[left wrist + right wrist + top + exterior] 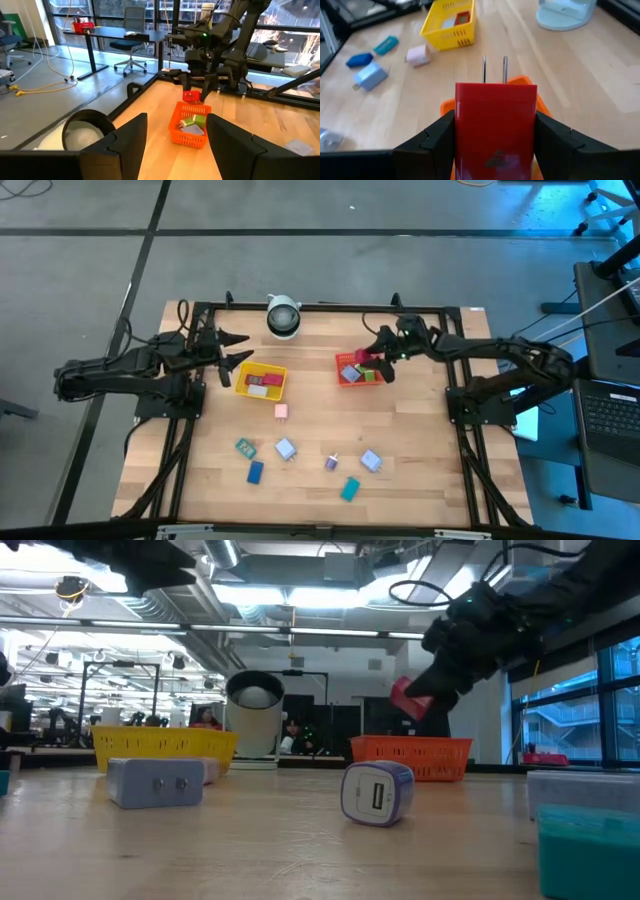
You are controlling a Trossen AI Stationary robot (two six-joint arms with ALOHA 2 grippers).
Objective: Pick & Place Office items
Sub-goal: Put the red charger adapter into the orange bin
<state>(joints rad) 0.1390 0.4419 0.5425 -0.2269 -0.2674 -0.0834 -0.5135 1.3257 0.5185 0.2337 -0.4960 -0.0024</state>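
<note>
The red plug block (495,127) sat clamped in the right tool (372,360), held above the red basket (350,374) just right of the desk's centre, toward the back. Its two metal prongs (494,70) pointed away from the wrist, so its long axis seemed to run along the tool's reach.

My worry: the block was over the basket's far edge rather than its middle, so a release might clip the rim and drop it onto the desk. It could also land on the green and pale pieces (192,124) already inside and bounce out.

The left tool (232,350) waited with fingers apart by the yellow basket (261,380). Loose blue, pink and purple pieces (285,448) lay on the near side of the desk.
</note>
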